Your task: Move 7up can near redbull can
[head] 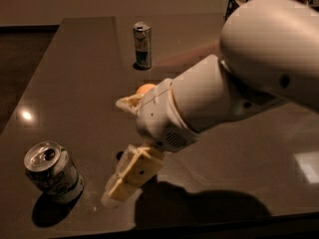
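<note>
the white arm reaches from the right, gripper angled down-left, hovering low

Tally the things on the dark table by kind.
Cans: 2, a short white-green 7up can and a tall slim silver-blue redbull can.
Round orange fruit: 1.
Black wire basket, far edge: 1.
Total: 4.
Cream tool is right of the 7up can.

- dark glossy worktop, with a bright glare spot near its left edge
- small orange round thing about mid-worktop, mostly hidden; the tool hangs just in front of it, toward the front-left corner
- black wire basket at the far right corner
</note>
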### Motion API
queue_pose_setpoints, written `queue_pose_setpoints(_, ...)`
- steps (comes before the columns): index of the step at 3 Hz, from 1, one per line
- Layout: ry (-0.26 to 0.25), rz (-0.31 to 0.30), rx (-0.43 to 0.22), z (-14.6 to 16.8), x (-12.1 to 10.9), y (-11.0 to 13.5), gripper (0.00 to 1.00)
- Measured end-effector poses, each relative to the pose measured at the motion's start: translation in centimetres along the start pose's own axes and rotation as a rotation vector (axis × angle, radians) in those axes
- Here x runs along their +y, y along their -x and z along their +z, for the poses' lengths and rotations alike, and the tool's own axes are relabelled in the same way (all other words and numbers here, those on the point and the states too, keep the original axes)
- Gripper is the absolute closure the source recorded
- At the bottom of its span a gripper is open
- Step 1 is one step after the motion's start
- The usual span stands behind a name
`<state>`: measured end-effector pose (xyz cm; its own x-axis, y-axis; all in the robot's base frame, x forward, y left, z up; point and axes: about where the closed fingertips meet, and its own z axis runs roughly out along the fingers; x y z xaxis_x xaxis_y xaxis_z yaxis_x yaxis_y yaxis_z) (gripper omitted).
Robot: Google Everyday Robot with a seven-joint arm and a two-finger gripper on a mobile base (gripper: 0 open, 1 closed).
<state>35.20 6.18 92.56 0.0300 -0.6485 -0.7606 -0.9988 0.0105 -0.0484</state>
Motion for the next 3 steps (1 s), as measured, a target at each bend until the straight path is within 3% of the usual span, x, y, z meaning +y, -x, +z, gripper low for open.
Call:
queue_pose_setpoints(1, 0.037, 0.001, -0.058, 3.0, 1.2, 1.4, 0.00)
queue_pose_setpoints(3, 0.080, 0.004, -0.095, 8.3, 2.2, 3.7, 0.00)
